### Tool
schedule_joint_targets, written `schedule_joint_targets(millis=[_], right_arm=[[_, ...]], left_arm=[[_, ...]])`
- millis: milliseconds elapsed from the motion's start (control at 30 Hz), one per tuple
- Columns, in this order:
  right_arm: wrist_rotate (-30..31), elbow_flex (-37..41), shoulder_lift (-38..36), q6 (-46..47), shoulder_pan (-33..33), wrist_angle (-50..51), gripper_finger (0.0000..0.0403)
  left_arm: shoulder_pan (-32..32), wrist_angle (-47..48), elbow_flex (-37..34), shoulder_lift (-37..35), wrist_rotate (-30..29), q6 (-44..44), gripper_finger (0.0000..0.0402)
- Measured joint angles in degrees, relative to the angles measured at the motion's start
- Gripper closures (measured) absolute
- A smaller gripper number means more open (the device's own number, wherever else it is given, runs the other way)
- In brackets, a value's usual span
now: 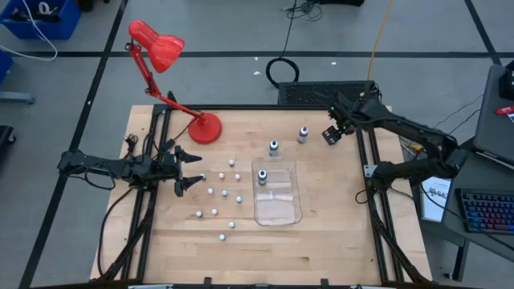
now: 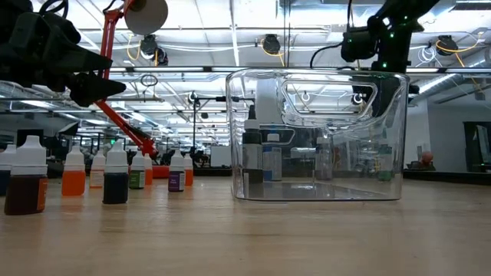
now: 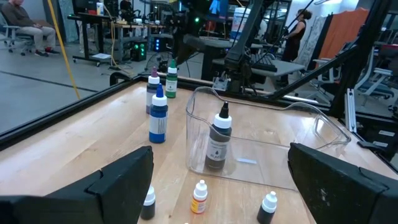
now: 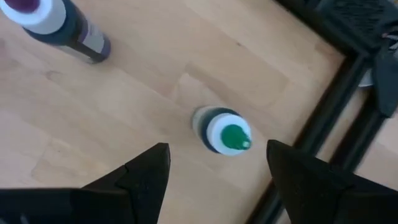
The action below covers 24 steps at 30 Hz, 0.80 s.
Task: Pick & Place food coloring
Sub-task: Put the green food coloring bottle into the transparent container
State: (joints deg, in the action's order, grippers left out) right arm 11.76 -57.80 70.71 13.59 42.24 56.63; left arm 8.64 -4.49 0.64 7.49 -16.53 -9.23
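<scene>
The food coloring is spread over the table. A green-topped bottle stands upright on the wood right below my open right gripper, whose fingers hover above it on either side without touching. A purple-topped bottle stands beside it, and a blue one closer to the tray. A black-topped bottle stands upright inside the clear tray. Several tiny bottles stand on the table's left half. My left gripper waits open and level at the left edge.
A red desk lamp has its base on the far left part of the table. Black frame rails run along the table's right edge, close to the green-topped bottle. Bare wood lies toward the near edge.
</scene>
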Motion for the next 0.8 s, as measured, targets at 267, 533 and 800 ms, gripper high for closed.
schedule_joint_targets(millis=[267, 533, 800], right_arm=[[-0.05, 4.64, -0.02, -0.81, 0.96, -4.37, 0.0149], [-0.07, 6.75, -0.02, -1.28, 2.78, -7.79, 0.0149], [-0.45, 6.75, -0.04, -2.31, 3.17, -8.89, 0.0149]], left_arm=[[0.0, 0.0, 0.0, 0.0, 0.0, 0.0, 0.0036], [0.0, 0.0, 0.0, 0.0, 0.0, 0.0, 0.0036], [0.01, 0.0, 0.0, 0.0, 0.0, 0.0, 0.0036]])
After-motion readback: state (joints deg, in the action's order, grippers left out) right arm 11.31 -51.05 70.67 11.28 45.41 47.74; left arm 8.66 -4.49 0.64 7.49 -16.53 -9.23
